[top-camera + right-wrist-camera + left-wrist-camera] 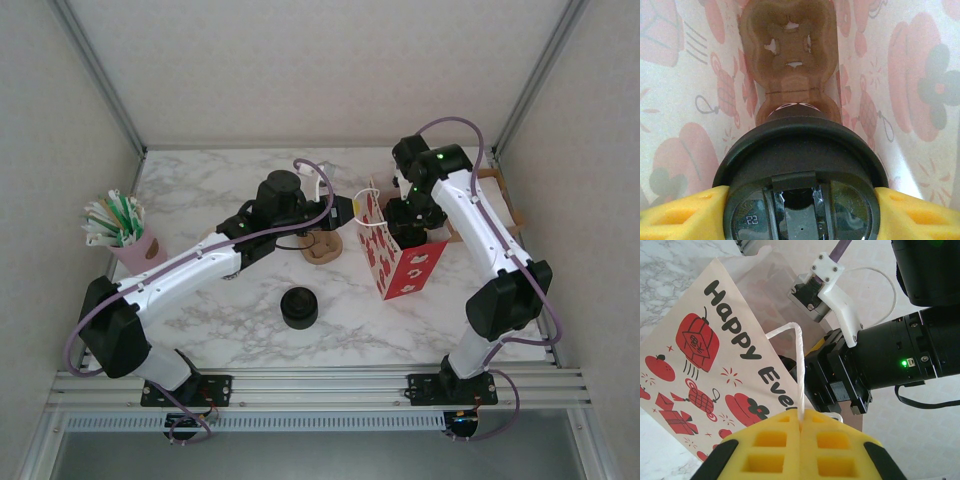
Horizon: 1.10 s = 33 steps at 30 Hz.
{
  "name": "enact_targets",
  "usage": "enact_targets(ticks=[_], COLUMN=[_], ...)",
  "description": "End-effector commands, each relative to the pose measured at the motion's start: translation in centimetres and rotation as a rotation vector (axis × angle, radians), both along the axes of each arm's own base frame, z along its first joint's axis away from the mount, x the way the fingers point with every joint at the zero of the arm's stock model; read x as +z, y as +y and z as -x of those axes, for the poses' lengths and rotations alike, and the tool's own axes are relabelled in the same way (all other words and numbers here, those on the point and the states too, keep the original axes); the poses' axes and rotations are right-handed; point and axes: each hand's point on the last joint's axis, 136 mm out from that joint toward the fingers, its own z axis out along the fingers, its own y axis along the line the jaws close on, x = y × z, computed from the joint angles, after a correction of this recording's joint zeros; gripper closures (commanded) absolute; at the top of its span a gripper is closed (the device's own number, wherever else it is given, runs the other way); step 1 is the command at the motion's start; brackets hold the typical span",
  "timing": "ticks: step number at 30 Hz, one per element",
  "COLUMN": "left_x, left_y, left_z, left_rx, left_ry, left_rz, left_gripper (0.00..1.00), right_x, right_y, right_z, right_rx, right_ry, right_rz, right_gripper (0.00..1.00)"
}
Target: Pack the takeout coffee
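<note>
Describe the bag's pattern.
The bag has red motifs and black lettering on white; best in left wrist view.

bag [397, 252] right of centre | coffee [800, 175] inside bag | lids [298, 307] before bag, to its left — straws [118, 218] far left

Robot test cell, lab-type setup. Marble-patterned table [230, 320] boxed in on three sides by plain pale wall panels [330, 70], joined by aluminium frame posts [100, 75] at upper left and upper right. Slotted aluminium rail [320, 385] along the bottom edge carries two arm bases [185, 390]. Café-style props staged on top: pink cup of straws [125, 235] at left, stack of black lids [298, 307] centre, printed gift bag [395, 255] right of centre.
</note>
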Motion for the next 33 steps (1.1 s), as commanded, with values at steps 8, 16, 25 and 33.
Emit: enact_targets(ticks=[8,16,25,33], left_x=[1.3,1.3,1.6,1.5], left_y=[0.1,0.1,0.2,0.3], left_z=[0.5,0.5,0.7,0.7], left_rx=[-0.001,-0.004,-0.005,-0.002], left_ry=[-0.031,-0.033,-0.040,-0.037], left_rz=[0.013,0.012,0.017,0.014], left_gripper=[0.98,0.98,0.98,0.98], right_x=[-0.9,-2.5,-2.6,-2.6], right_y=[-0.1,0.0,0.1,0.2], right_z=[0.4,0.3,0.0,0.0], right_rx=[0.002,0.004,0.001,0.003], right_ry=[0.026,0.048,0.039,0.040], right_rz=[-0.009,-0.008,-0.013,-0.014], right_gripper=[0.33,0.33,0.33,0.33])
